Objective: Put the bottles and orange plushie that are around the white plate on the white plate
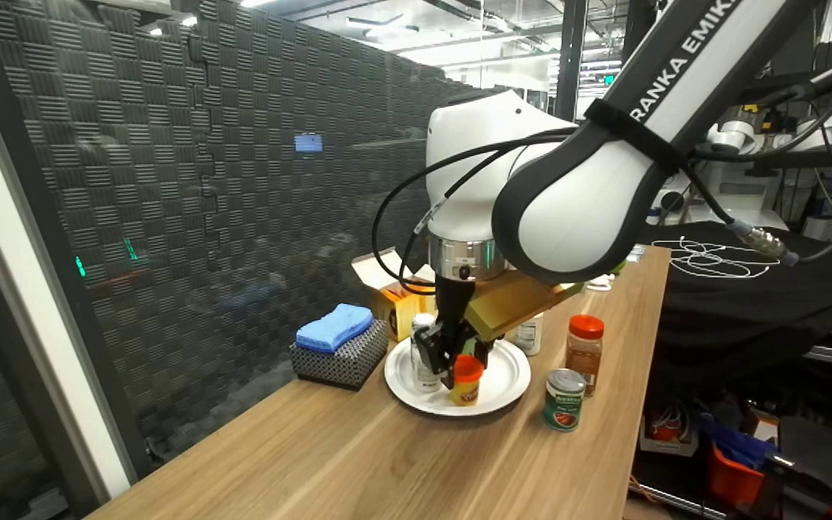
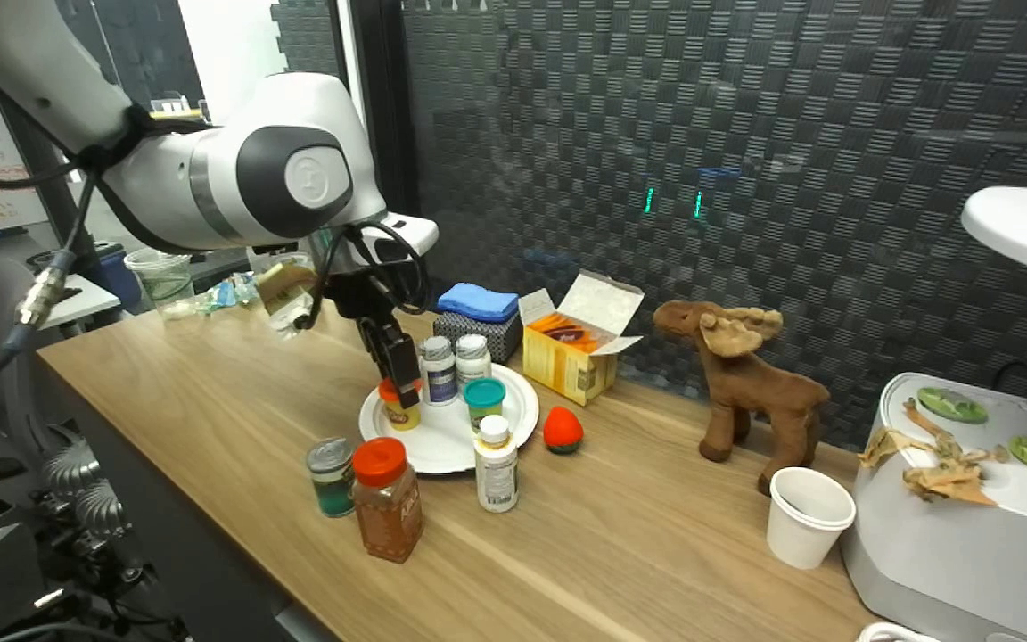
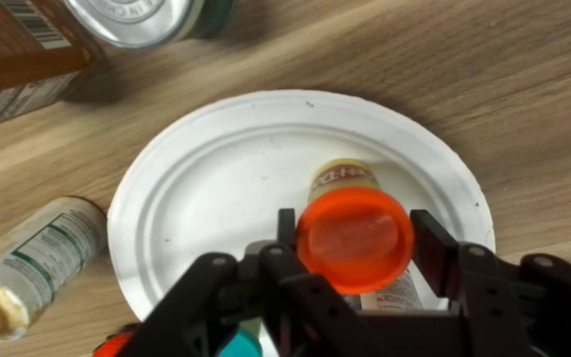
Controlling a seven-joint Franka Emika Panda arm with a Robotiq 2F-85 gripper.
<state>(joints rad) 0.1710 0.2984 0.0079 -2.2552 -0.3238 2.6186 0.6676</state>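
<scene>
On the white plate (image 3: 216,193) stands a yellow tub with a red-orange lid (image 3: 355,238). My gripper (image 3: 354,218) reaches down around that lid, jaws parted, with a thin gap showing along the left finger; contact on the right side is hard to judge. Two white bottles (image 2: 439,382) and a teal-topped tub (image 2: 484,401) are also on the plate. A white-capped bottle (image 2: 497,473) stands on the table just outside its rim, and a red-capped bottle (image 2: 388,504) is farther off. The orange plushie (image 2: 562,430) lies on the table beside the plate.
A green tin can (image 1: 564,401) is near the red-capped bottle. Behind the plate are an opened yellow carton (image 2: 571,357) and a dark box (image 1: 344,361) with a blue cloth (image 1: 335,327). A brown plush moose (image 2: 750,383) and paper cups (image 2: 806,522) stand farther along.
</scene>
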